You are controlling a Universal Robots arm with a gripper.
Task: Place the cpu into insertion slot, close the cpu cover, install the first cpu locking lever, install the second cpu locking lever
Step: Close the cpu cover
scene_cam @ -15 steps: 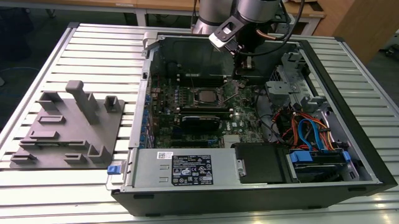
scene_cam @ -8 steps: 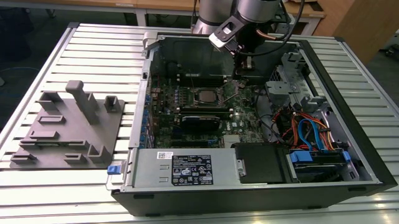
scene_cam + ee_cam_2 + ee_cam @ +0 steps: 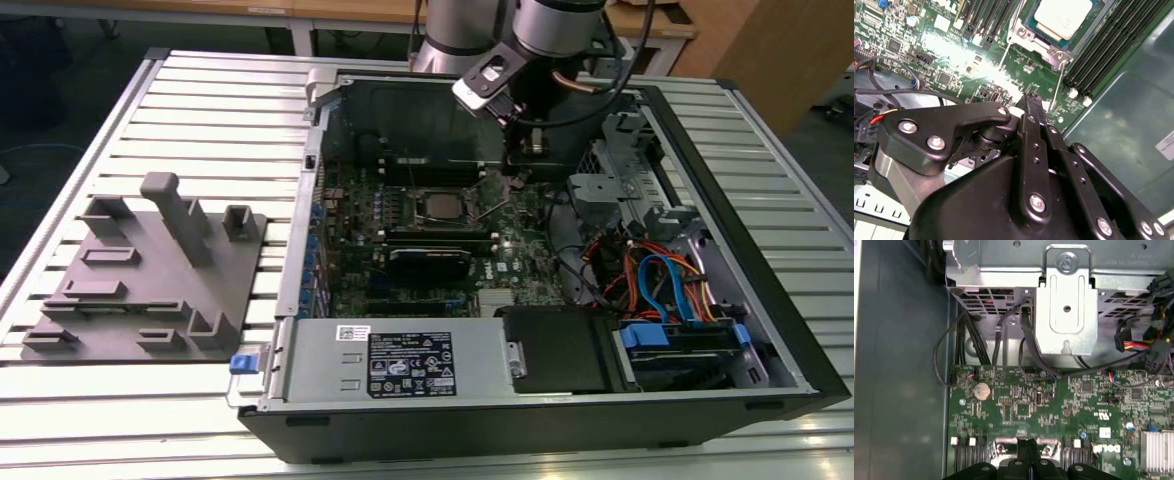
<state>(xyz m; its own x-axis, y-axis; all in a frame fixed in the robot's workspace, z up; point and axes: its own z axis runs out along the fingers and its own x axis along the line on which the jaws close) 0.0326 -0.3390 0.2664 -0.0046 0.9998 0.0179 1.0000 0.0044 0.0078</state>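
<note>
Cpu [image 3: 1063,17] is sitting flat in the slot [image 3: 414,206] on the green board [image 3: 1019,410], dull silver top facing up. The cover [image 3: 1051,47] is lying, as far as I can judge, folded down around it.

Claw [image 3: 1032,102]: its black fingers are pressing tip to tip, clenched, with nothing visible between them. In the second wrist view it is hovering low over the board, just beside the free end of a thin wire lever [image 3: 1058,85] running out from one corner of the slot. A second wire lever [image 3: 1006,52] is leaving another corner. Whether either is hooked, I cannot tell.

Judgement: placing and covering are looking done, and the lever step is in hand. Working that lever is calling for a steady push on springy, slippery round wire, without scraping the small parts around it.

Outward: long black memory slots [image 3: 1109,45] with white end clips are flanking the slot. In the first wrist view a shiny coin battery [image 3: 982,389] is sitting on the board, and black cables [image 3: 1027,335] and a bent sheet-metal bracket [image 3: 1066,315] are lying beyond the board. In the exterior view the arm is reaching into the open computer case [image 3: 534,430], which is resting on a ribbed metal table [image 3: 200,90]. A grey moulded tray [image 3: 147,280] is sitting on the exterior view's left.
</note>
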